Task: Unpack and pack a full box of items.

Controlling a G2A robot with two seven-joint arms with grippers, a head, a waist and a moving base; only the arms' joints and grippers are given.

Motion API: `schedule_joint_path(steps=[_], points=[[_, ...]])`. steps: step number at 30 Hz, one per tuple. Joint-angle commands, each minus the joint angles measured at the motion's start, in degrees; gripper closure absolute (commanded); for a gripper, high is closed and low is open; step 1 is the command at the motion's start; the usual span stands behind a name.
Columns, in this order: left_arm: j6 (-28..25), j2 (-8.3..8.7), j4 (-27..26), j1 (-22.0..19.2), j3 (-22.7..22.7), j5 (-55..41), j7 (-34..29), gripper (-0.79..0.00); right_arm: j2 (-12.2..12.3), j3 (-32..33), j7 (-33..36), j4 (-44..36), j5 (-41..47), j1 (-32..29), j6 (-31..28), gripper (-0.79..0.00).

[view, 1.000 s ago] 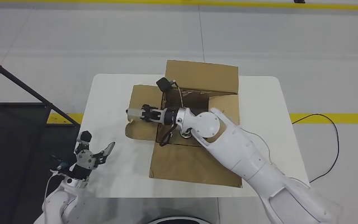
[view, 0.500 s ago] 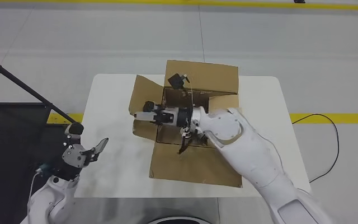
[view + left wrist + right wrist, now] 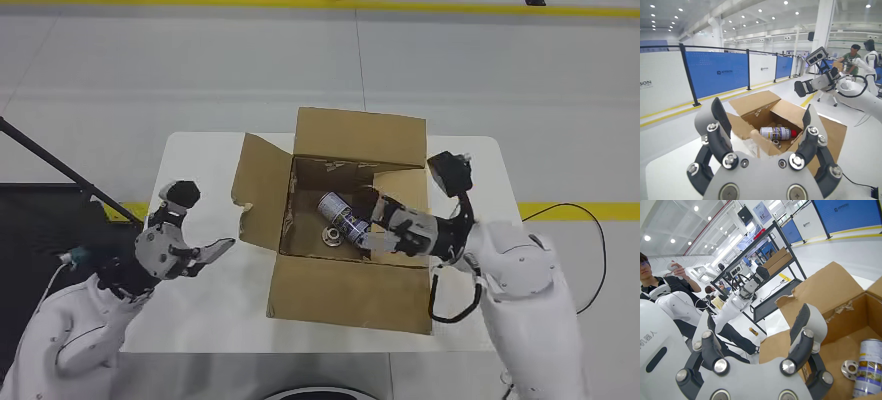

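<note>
1. Cardboard box [image 3: 360, 140]: set on the white desk [image 3: 200, 170], all flaps folded open, one side flap torn along its edge.
2. Spray can [image 3: 778, 133]: laid on its side on the box floor, red cap at one end.
3. Metal flange [image 3: 849, 368]: laid flat on the box floor, just beside the can.
4. Left claw [image 3: 763, 108]: held over the desk beside the box's open side flap, jaws spread wide, nothing gripped. The can is well apart from it, inside the box and in line with the gap between its jaws.
5. Right claw [image 3: 757, 317]: held above the opposite side of the box, jaws parted, nothing gripped. The can and flange lie below it and near, untouched.
6. Progress: the opening of the box is judged done. Unpacking is judged barely begun, as both items seen are yet to be lifted out. Repacking is left entirely.
</note>
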Motion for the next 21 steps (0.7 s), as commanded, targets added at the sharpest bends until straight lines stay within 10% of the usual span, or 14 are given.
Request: schedule_joint_path(steps=[1, 14, 21], points=[[1.8, 0.20, 0.0, -4.6, 3.9, -2.4, -8.2, -0.785, 0.7, 4.3, 1.2, -0.8, 1.1, -3.1, -2.0, -0.785], [15.0, -2.44, 16.1, -34.1, 32.8, -15.0, -28.4, -0.785, 3.9, 18.9, 3.4, 1.4, 8.8, -14.2, -9.7, -0.785], [15.0, -2.44, 16.1, -34.1, 32.8, -15.0, -28.4, -0.785, 4.2, 19.3, 3.1, 2.6, 9.9, -14.4, -9.9, -0.785]])
